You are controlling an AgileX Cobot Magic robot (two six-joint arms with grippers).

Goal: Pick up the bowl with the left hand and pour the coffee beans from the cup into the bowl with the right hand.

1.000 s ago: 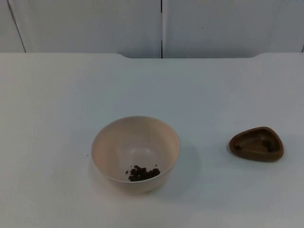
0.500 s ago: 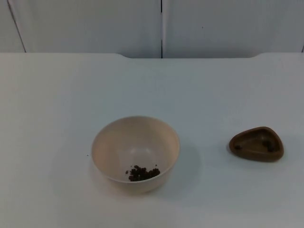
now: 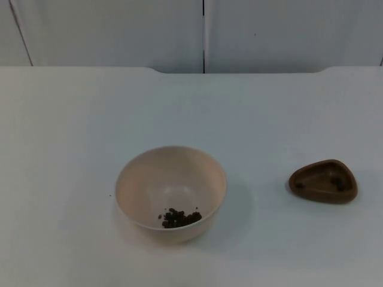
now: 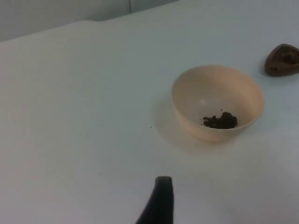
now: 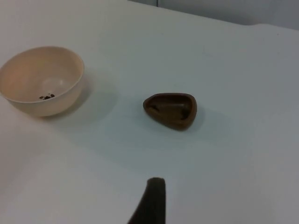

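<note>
- The cream bowl [image 3: 171, 192] sits on the white tabletop [image 3: 72, 119] with a small heap of coffee beans [image 3: 179, 218] against its inner wall; the brown cup [image 3: 324, 181] stands well apart from the bowl, on the right arm's side, upright.
- Judging by how things lie, the pour looks already done: beans in the bowl, and the cup holding perhaps a couple of dark bits, too small to be sure.
- Both arms wait, drawn back from the bowl. The left gripper [image 4: 158, 200] and the right gripper [image 5: 150, 200] each show one black fingertip, so I cannot tell whether either is released or clenched.
- If anything remains, the next move calls for reaching the bowl's rim from the left.
- The right wrist view looks into the cup more closely than the top view; the left wrist view shows the bean heap best.
</note>
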